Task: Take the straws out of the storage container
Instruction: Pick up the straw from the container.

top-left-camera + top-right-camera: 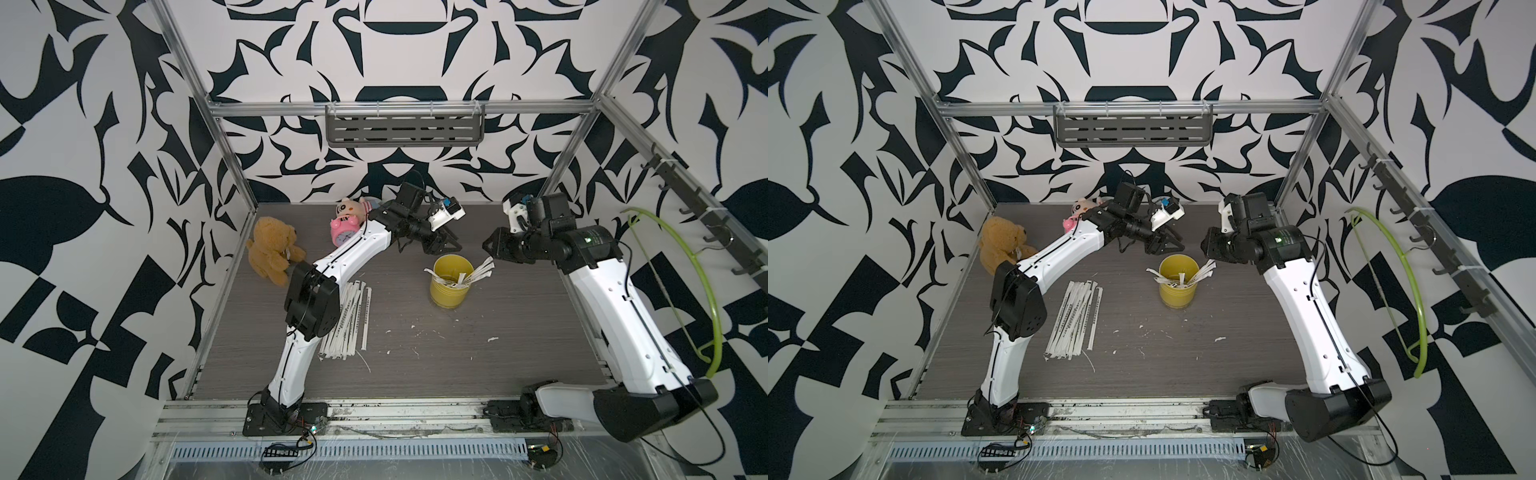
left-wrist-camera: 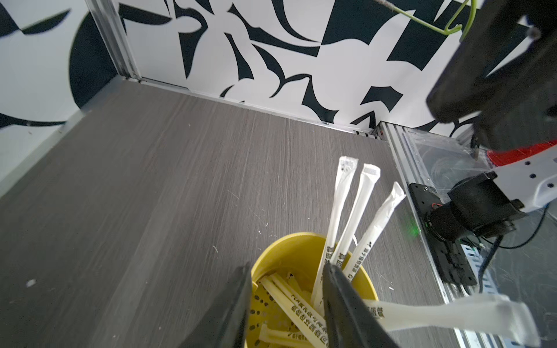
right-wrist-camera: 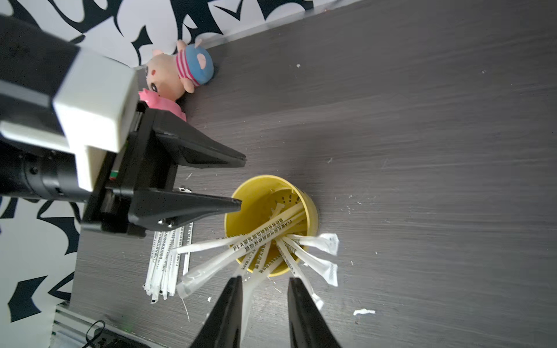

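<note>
The yellow storage container [image 1: 451, 286] [image 1: 1177, 291] stands upright mid-table with several wrapped straws [image 1: 478, 272] [image 2: 361, 205] [image 3: 313, 262] fanning out of its mouth. More straws lie in a flat pile [image 1: 353, 320] [image 1: 1075, 320] on the table to its left. My left gripper [image 1: 453, 245] [image 2: 286, 266] [image 3: 241, 182] hovers open over the cup's far rim [image 2: 289, 241], with nothing between its fingers. My right gripper [image 1: 485, 245] [image 3: 265, 278] hangs by the cup's right side, open. One straw runs loosely between its fingers beside one finger [image 3: 232, 301].
A brown teddy bear [image 1: 272, 249], a pink alarm clock [image 1: 344, 235] and a pig plush [image 3: 177, 72] sit at the back left. White paper scraps [image 1: 492, 339] dot the table. A green hanger [image 1: 702, 282] hangs on the right wall, and a grey shelf [image 1: 405, 124] is on the back wall.
</note>
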Robot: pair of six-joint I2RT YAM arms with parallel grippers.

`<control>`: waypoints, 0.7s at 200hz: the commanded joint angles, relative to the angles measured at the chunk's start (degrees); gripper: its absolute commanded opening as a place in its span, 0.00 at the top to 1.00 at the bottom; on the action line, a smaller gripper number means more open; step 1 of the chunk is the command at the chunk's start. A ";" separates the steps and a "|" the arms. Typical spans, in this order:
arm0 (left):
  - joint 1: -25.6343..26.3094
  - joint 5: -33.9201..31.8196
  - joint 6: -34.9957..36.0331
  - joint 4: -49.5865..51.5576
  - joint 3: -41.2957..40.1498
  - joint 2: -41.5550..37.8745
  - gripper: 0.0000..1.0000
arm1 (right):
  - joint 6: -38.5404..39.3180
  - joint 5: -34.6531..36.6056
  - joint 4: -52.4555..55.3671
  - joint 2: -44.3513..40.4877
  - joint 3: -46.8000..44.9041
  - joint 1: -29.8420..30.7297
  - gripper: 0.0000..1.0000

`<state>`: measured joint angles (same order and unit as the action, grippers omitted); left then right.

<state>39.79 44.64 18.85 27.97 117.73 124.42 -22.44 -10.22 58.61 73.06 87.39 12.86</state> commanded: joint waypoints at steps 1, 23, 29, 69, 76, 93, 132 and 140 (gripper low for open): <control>1.78 2.59 -0.18 -0.02 0.44 1.12 0.54 | 0.86 3.50 -1.04 -3.28 -4.55 -0.38 0.69; 2.99 2.03 -0.45 0.84 2.94 3.72 0.55 | 0.85 2.39 -4.32 -6.89 -9.10 -0.39 0.69; 3.29 2.02 -0.56 0.86 3.25 4.26 0.55 | 0.83 2.07 -5.14 -7.73 -10.00 -0.39 0.70; 5.63 1.66 0.48 0.87 3.23 6.11 0.56 | 1.17 3.48 -6.75 -11.18 -11.48 -0.38 0.70; 5.78 1.31 0.36 0.52 3.20 6.34 0.56 | 1.25 3.32 -6.54 -10.95 -11.31 -0.38 0.70; 5.93 1.24 -0.15 0.83 4.20 7.47 0.58 | 1.41 2.80 -6.06 -9.93 -11.02 -0.38 0.69; 6.09 -0.31 0.03 1.29 5.48 8.34 0.64 | 1.48 2.02 -6.61 -8.81 -11.99 -0.33 0.69; 6.09 -0.68 0.11 1.30 5.41 8.38 0.67 | 1.43 2.01 -6.81 -8.81 -12.07 -0.38 0.70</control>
<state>45.98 44.71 18.55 28.40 121.16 131.79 -21.89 -8.19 53.98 64.58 75.53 12.67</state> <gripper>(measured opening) 0.361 0.305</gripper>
